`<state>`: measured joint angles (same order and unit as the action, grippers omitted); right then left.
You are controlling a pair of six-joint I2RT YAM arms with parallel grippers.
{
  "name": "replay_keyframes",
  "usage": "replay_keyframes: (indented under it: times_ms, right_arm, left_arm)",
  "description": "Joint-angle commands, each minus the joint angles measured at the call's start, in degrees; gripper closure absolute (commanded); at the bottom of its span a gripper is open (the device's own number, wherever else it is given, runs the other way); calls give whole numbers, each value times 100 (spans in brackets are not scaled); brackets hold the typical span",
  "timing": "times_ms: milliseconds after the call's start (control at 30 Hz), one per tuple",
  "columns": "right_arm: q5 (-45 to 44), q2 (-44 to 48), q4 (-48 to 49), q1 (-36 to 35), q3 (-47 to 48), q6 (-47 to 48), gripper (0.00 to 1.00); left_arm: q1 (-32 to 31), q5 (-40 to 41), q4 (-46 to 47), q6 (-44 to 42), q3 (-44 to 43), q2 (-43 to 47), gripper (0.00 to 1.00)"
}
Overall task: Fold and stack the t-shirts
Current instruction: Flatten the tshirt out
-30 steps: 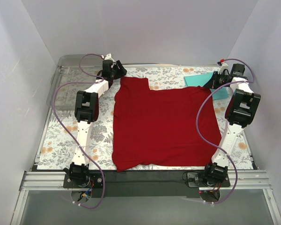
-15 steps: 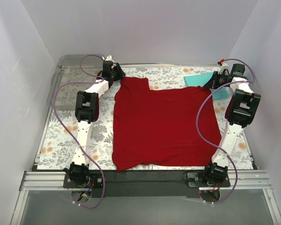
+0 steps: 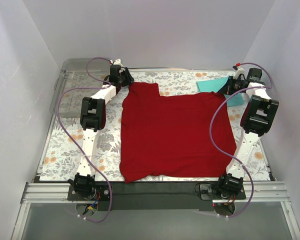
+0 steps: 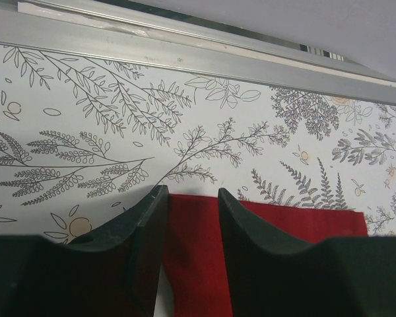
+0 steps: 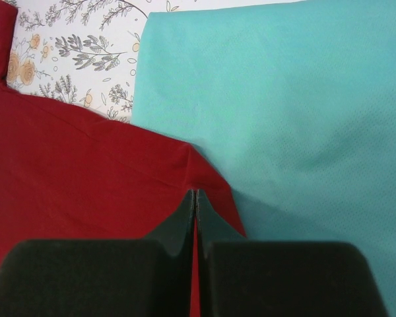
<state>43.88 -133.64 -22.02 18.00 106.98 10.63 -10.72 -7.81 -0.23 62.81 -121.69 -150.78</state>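
The dark red t-shirt lies spread flat on the floral mat. My left gripper is at its far left corner. In the left wrist view the left gripper is open, its fingers standing either side of the red cloth's edge. The teal t-shirt lies at the far right, partly under the red one. My right gripper sits at the red shirt's far right corner. In the right wrist view the right gripper is shut, pinching red cloth beside the teal cloth.
A clear plastic tray stands at the far left, mostly on the mat. Grey walls enclose the table on three sides. A metal rail runs along the mat's far edge, close ahead of the left gripper.
The left gripper's jaws have narrowed around the red shirt's corner and are still closing. The right arm and both shirts have not moved.
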Motion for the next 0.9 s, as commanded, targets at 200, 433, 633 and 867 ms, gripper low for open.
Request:
replay_keyframes:
  times_ms: [200,433,633,867]
  right_arm:
    - [183,304,163,37,183,-158,99]
    - [218,278,163,37,227,-211,99]
    - [226,269,154,55,262,-255,99]
    - [226,260,154,63,262,-281,99]
  left_arm:
    - [-35,351,-996,-523,-180,-39,68]
    - [-132,658,-1181,-901,-241,-101,72]
    - [-220,702,-1225,-1033,-285,-206,75]
    - [-273,615,-1234,-1113,-268,-215,80]
